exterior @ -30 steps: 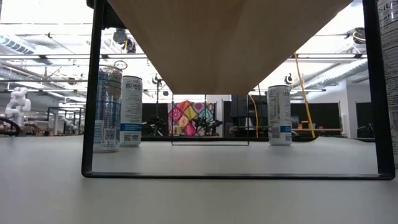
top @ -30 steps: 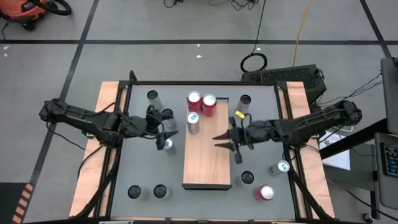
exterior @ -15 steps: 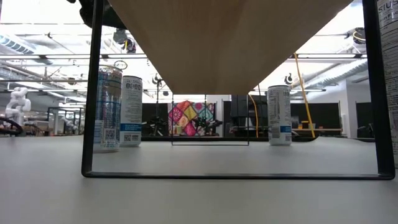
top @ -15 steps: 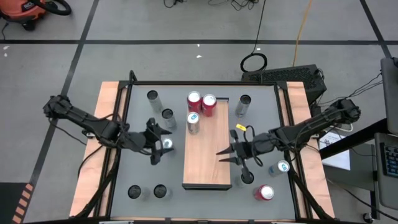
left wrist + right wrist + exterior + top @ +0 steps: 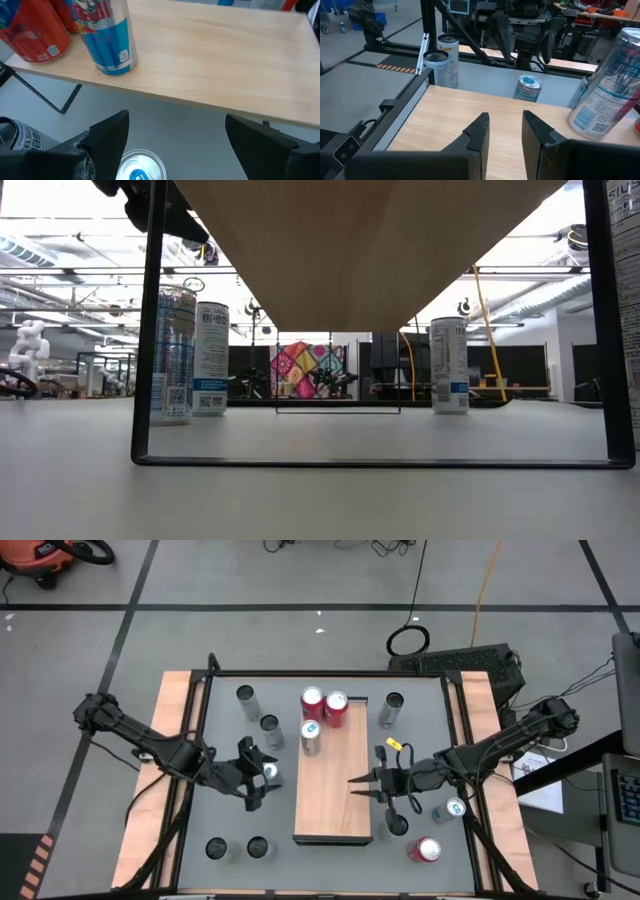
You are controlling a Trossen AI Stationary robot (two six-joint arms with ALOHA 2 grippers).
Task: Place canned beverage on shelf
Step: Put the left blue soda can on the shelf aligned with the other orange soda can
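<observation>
The shelf (image 5: pixel 333 780) is the wood-grain board in the middle of the table. Two red cans (image 5: pixel 324 703) and a blue-silver can (image 5: pixel 311 736) stand on its far end. Left of the shelf a silver can with a blue tab (image 5: pixel 140 167) stands on the grey tabletop. My left gripper (image 5: pixel 258 778) is open, with one finger on either side of this can's top and not touching it. My right gripper (image 5: pixel 505 131) hovers over the shelf's right half. Its fingers are a narrow gap apart, with nothing between them.
Two grey cans (image 5: pixel 257 710) stand at the far left and one (image 5: pixel 392 705) at the far right. Three cans (image 5: pixel 425 830) stand right of the shelf's near end, and two dark-topped cans (image 5: pixel 236 848) at the near left. The shelf's near half is bare wood.
My left gripper has swung toward the table's near edge and sunk a little, from beside a grey can to the blue-tabbed can, staying open. My right gripper has moved toward the near edge above the shelf. No can has moved.
</observation>
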